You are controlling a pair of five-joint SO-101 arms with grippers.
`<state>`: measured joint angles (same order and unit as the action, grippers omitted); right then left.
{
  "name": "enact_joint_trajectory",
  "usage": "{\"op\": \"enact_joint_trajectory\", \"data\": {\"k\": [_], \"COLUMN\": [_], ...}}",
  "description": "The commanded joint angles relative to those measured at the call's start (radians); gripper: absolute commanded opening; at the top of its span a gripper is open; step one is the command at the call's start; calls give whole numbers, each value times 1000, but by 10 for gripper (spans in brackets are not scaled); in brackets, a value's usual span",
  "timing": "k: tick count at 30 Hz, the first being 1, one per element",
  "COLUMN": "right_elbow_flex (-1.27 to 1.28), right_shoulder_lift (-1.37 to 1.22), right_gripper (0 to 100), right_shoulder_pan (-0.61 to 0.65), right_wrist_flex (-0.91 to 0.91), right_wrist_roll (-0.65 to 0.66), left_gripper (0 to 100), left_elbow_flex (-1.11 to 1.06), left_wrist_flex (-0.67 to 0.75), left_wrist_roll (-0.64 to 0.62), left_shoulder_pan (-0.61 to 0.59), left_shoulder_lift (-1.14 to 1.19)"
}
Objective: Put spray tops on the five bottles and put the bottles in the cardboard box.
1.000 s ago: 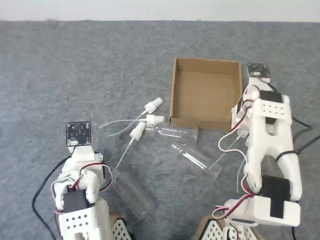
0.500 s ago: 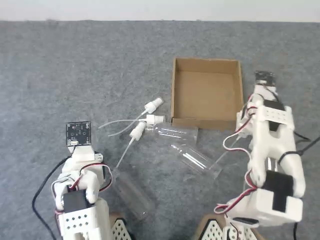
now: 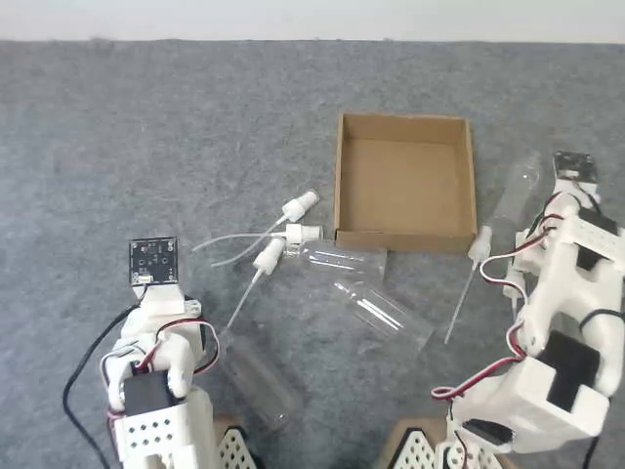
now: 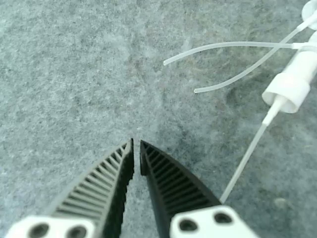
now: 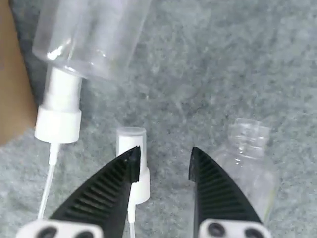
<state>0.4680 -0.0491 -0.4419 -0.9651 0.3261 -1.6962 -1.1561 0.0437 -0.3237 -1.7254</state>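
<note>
The open cardboard box [image 3: 402,181] stands at the back centre. Three spray tops [image 3: 291,233] with thin tubes lie to its left, and three clear bottles [image 3: 344,260] [image 3: 383,311] [image 3: 256,376] lie in front of them. Right of the box lies another clear bottle [image 3: 515,191] [image 5: 91,32], with a spray top [image 3: 479,244] [image 5: 58,114] at its end, tube pointing away. My right gripper [image 5: 163,156] is open low over the carpet. A second spray top [image 5: 131,144] sits by one finger and an open-necked bottle [image 5: 247,148] by the other. My left gripper [image 4: 136,144] is shut over bare carpet near a spray top [image 4: 292,84].
Grey carpet covers the table. The box's brown wall [image 5: 10,74] stands close beside the right gripper. The right arm [image 3: 566,303] reaches along the right edge, the left arm [image 3: 156,362] rests at the front left. Loose tubes [image 4: 233,47] lie ahead of the left gripper.
The right arm has swung to the right, away from the box's front corner, uncovering the bottle and spray top beside the box. The left arm has not moved.
</note>
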Motion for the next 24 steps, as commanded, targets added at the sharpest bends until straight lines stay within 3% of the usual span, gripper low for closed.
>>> {"op": "enact_joint_trajectory", "data": {"k": [1,9,15,24], "right_elbow_flex": [-60,-51,-38,-31], "right_shoulder_lift": [13,19,10,27], "right_gripper": [132,225,227,229], "right_shoulder_pan": [-8,33,99,101], "right_wrist_flex": [12,-61,-67,-82], "right_wrist_roll": [20,23,15,14], "left_gripper": [12,12,12,12], "left_elbow_flex": [16,16,16,15], "left_wrist_flex": [-5,-5,-5,0], "left_wrist_roll": [8,8,8,8], "left_shoulder_pan": [-5,-5,-5,-5], "left_shoulder_lift": [-5,-5,-5,-5]}}
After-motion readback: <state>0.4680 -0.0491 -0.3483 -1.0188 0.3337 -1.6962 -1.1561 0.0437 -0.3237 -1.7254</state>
